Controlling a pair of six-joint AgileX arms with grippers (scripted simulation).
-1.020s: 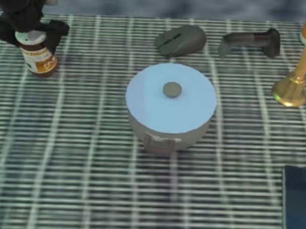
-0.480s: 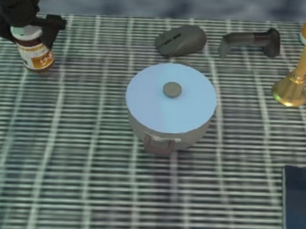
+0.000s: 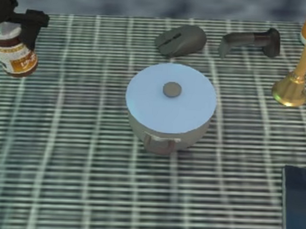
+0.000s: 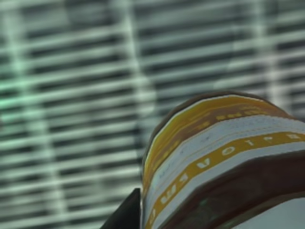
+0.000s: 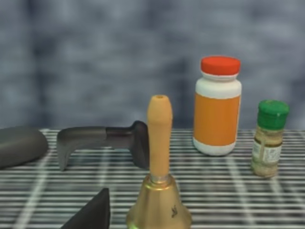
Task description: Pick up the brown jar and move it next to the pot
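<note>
Carry step: left gripper (image 3: 15,27) fingers clamped on brown jar (image 3: 14,54) at surface's far-left corner, well apart from pot (image 3: 170,106); next, swing toward pot

Left pincer (image 3: 13,16) cut by top-view edge; brown jar (image 3: 14,52) cap partly hidden.
</note>
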